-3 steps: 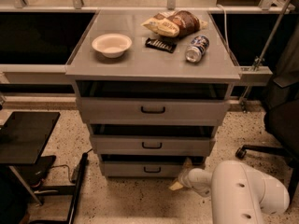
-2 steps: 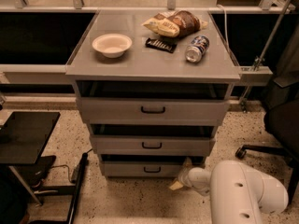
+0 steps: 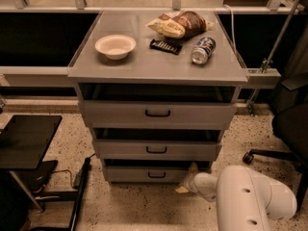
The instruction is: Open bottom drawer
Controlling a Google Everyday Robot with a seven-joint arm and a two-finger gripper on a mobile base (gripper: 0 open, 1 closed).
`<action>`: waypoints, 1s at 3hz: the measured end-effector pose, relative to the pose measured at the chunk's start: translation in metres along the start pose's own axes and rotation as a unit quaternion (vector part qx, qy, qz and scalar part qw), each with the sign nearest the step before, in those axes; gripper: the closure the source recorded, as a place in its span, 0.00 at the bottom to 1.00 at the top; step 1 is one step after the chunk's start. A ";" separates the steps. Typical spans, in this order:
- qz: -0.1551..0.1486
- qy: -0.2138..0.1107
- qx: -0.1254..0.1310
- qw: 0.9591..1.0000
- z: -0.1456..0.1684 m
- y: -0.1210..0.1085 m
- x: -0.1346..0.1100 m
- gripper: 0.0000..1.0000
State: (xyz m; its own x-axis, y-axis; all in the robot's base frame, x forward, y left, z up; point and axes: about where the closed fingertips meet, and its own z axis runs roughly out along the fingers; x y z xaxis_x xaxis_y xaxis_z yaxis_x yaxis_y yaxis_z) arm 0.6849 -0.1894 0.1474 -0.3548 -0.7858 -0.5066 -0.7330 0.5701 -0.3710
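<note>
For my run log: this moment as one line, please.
gripper: low, by right end of grey metal bottom drawer | black bar handle: not held

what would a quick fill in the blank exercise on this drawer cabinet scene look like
1. The cabinet has ____ grey drawers.
2. The gripper is down near the floor, by the ____ end of the bottom drawer in the camera view.
3. The white bowl stands to the ____ of the can.
4. The can lies on its ____.
Missing words: three; right; left; side.
</note>
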 end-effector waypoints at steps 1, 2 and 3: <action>0.000 0.000 0.000 1.000 0.000 0.000 0.000 0.42; 0.000 0.000 0.000 1.000 0.000 0.000 0.000 0.66; 0.000 0.000 0.000 1.000 0.000 0.000 0.000 0.88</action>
State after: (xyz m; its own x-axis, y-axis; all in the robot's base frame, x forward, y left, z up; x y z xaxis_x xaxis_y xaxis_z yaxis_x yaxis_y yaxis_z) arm 0.6848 -0.1893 0.1474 -0.3548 -0.7858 -0.5066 -0.7331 0.5701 -0.3709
